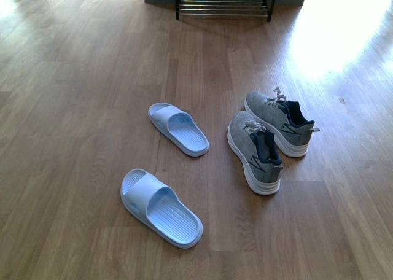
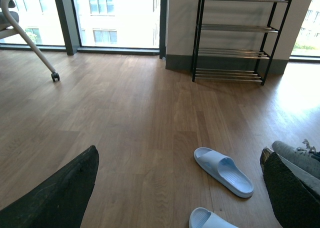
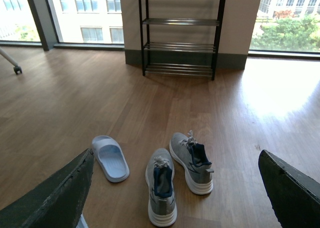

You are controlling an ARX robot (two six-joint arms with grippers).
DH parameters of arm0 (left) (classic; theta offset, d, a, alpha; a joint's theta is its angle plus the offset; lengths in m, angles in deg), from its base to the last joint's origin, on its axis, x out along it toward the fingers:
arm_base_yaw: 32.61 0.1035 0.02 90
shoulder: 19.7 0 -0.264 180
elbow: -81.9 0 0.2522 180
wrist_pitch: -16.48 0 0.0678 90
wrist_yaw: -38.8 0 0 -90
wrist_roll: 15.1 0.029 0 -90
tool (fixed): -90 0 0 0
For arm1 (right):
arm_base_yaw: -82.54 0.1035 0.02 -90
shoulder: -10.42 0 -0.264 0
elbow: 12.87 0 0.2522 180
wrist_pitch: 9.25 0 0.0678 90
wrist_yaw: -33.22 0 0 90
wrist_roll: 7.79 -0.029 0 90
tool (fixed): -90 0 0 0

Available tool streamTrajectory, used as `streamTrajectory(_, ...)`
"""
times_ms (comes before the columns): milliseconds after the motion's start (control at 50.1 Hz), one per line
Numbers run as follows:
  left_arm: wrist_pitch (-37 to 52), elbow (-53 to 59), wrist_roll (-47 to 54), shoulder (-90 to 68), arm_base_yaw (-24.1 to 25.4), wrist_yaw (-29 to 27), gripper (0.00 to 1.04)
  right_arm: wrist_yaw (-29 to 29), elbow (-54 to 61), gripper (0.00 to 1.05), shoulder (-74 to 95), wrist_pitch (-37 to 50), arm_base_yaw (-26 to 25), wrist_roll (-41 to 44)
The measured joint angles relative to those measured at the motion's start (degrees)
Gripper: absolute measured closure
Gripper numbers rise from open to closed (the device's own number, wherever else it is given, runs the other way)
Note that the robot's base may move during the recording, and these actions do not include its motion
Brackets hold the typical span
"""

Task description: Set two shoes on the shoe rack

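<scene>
Two grey knit sneakers with white soles lie side by side on the wood floor, heels toward me: the nearer shoe and the farther shoe. In the right wrist view, both sneakers lie on the floor between the spread fingers of my open right gripper, which holds nothing. My left gripper is open and empty too, and one sneaker shows beside its finger. The shoe rack stands at the far wall, its chrome tiers bare. Neither arm shows in the front view.
Two light blue slides lie to the left of the sneakers. An office chair's white leg with a caster stands far left near the windows. Bright sunlight falls on the floor at the right.
</scene>
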Motion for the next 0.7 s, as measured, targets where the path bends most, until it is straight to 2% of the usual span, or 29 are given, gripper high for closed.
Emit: streamTrajectory(699,0.0,0.0,0.0,0.0,0.0,0.0,0.09,0.0,0.0,0.09,0.0,0.0,0.0,0.0)
